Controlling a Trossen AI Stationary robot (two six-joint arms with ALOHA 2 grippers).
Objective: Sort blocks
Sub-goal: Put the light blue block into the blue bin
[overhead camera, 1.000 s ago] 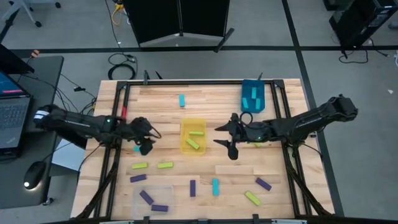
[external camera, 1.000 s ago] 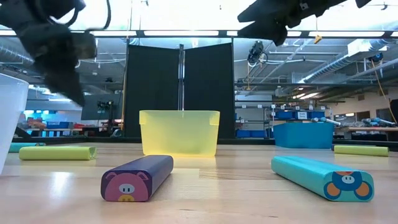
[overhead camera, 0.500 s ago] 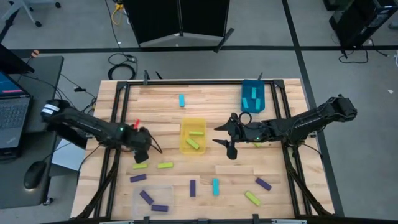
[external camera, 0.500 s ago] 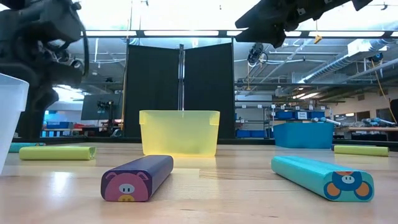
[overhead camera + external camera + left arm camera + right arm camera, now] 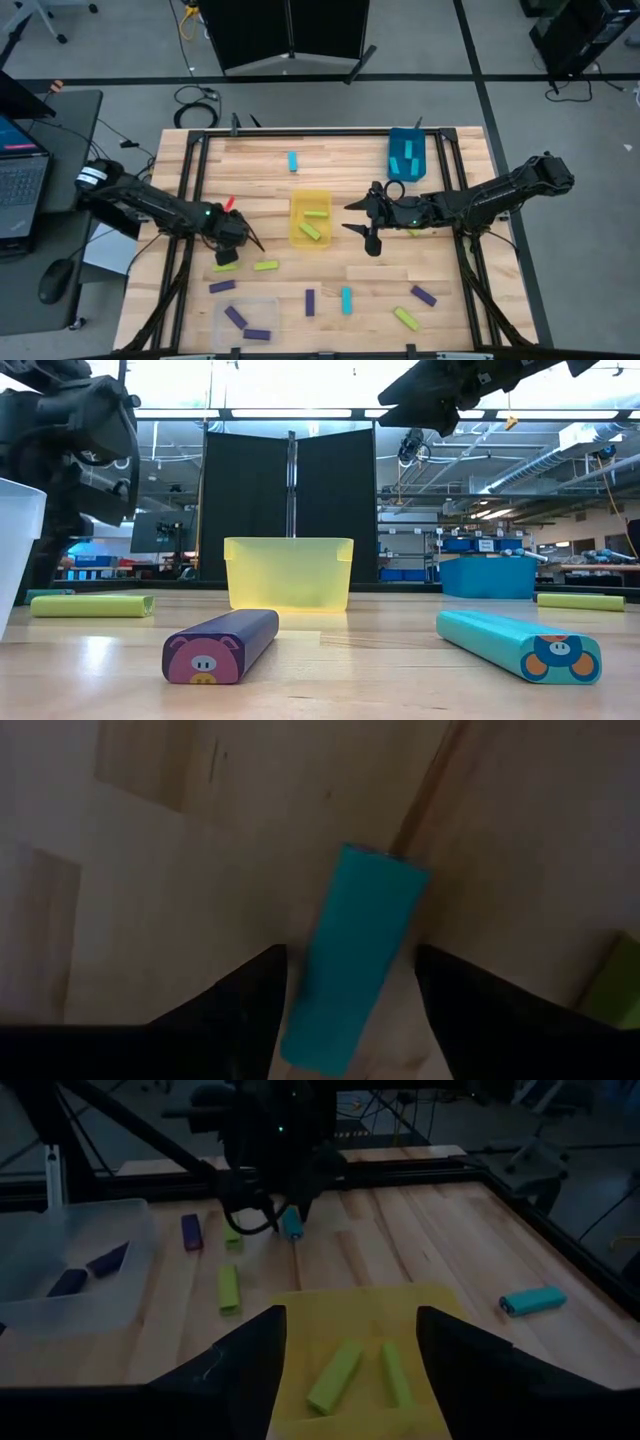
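Swinging nearer the table's front, the left gripper [image 5: 345, 1010] now straddles a cyan block [image 5: 355, 960] lying flat on the table [image 5: 360, 275], left of the yellow bin [image 5: 310, 199]; its fingers stand open either side, ready to pinch. Right of that bin, the right gripper [image 5: 362, 219] hovers, fingers open and empty.
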